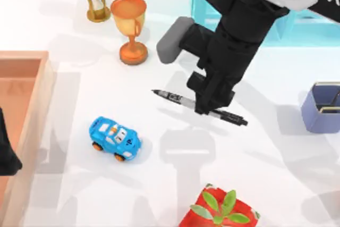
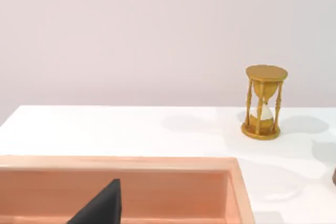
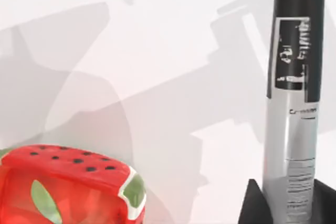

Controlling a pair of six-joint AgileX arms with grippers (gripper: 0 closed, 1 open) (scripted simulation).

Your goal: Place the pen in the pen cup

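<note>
Counter point(image 1: 159, 142): white, lit.
Pen point(image 1: 175, 97): mid-counter, lying flat; label print unreadable.
Right tool point(image 1: 203, 109): clamped on pen.
Pen cup point(image 1: 321, 108): right edge.
Left tool point(image 2: 100, 208): left edge; fingers' state unclear.

left arm: parked at table's left edge
right gripper point(image 1: 204, 109): reaching down mid-table, fingers point(image 3: 257, 205) closed around pen point(image 1: 172, 97) mid-body

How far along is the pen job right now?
Done: the right pincer has reached the pen lying on the table. In hand: its fingers bracket the barrel. Left: lift, carry, drop into the pen cup. Left pincer parked over the wooden tray.
</note>
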